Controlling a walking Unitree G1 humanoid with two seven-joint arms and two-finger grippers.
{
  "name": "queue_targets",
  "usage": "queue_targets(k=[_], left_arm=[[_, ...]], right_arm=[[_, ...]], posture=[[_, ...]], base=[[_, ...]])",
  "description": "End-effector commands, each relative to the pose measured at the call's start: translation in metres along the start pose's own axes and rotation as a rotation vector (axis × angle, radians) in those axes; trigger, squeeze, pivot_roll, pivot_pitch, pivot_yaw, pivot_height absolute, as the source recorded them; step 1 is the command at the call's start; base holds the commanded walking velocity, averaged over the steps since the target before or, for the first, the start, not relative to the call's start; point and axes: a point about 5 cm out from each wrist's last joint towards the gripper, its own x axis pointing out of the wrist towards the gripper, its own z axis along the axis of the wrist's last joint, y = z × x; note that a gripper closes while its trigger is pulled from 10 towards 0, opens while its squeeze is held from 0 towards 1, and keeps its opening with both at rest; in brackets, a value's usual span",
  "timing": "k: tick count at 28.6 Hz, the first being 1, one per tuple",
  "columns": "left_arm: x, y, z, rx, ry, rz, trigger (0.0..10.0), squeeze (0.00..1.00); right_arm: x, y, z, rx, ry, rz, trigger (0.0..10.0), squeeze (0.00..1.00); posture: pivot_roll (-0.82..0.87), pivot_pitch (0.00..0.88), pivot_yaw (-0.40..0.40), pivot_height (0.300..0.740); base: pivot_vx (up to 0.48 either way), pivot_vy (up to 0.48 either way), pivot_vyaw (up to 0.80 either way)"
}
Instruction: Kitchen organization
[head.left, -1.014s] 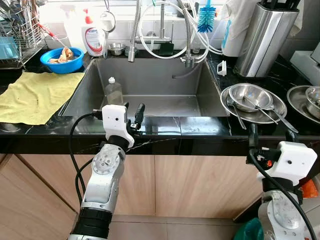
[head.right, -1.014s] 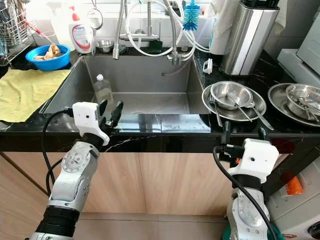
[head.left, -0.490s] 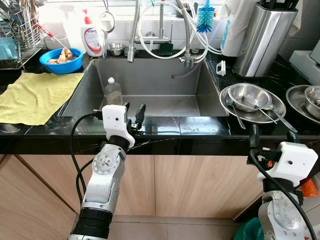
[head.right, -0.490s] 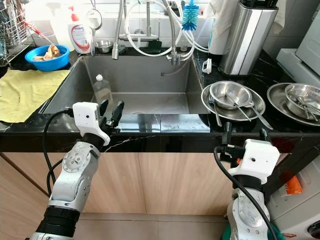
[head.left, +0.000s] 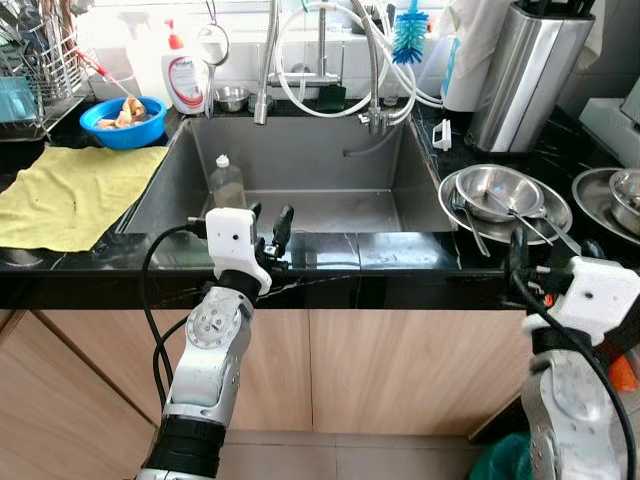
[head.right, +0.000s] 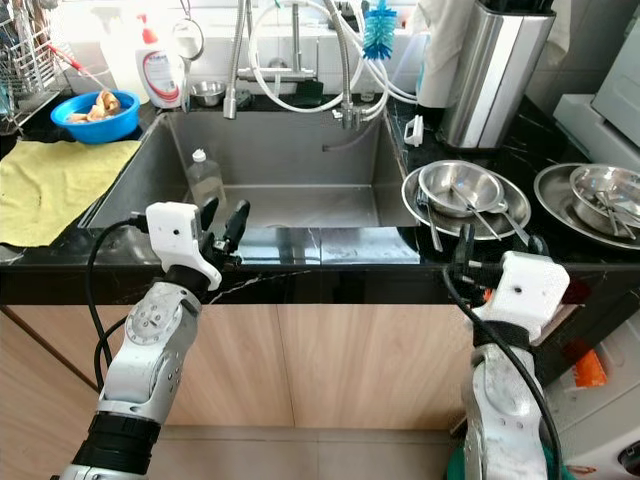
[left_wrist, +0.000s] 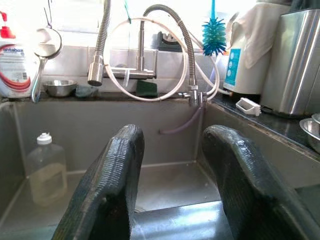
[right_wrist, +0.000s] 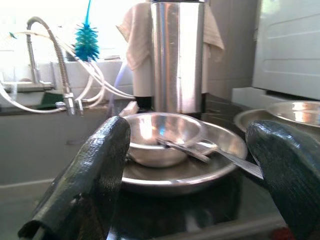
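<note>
A steel plate (head.left: 460, 195) on the black counter right of the sink holds a steel bowl (head.left: 497, 190) and spoons (head.left: 540, 222). My right gripper (head.left: 553, 255) is open at the counter's front edge, just before that plate, and the bowl (right_wrist: 160, 137) lies between its fingers in the right wrist view. My left gripper (head.left: 268, 225) is open above the sink's front rim and faces into the steel sink (head.left: 380, 170). A clear plastic bottle (head.left: 227, 182) stands in the sink's left part, also seen as the bottle (left_wrist: 45, 167) in the left wrist view.
A second steel plate with a bowl (head.left: 612, 200) sits at the far right. A tall steel container (head.left: 530, 75) stands behind the plates. A yellow cloth (head.left: 70, 190), a blue bowl (head.left: 125, 118), a soap bottle (head.left: 187, 75) and a dish rack (head.left: 40, 70) are on the left.
My right gripper has moved slightly closer to the plate. The left arm has not moved.
</note>
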Motion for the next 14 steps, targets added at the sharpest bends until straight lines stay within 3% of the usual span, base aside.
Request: queue_targets(k=[1, 14], left_arm=[[-0.0010, -0.0008, 0.0020, 0.002, -0.002, 0.000, 10.0, 0.00], [-0.0018, -0.0012, 0.0006, -0.009, 0.006, 0.006, 10.0, 0.00]], right_arm=[[0.0015, 0.0017, -0.0019, 0.003, 0.011, 0.007, 10.0, 0.00], [0.0081, 0.0000, -0.0114, 0.016, 0.055, -0.017, 10.0, 0.00]], posture=[[-0.06, 0.000, 0.036, 0.740], [-0.06, 0.000, 0.037, 0.740]], base=[[0.000, 0.000, 0.00], [0.000, 0.000, 0.00]])
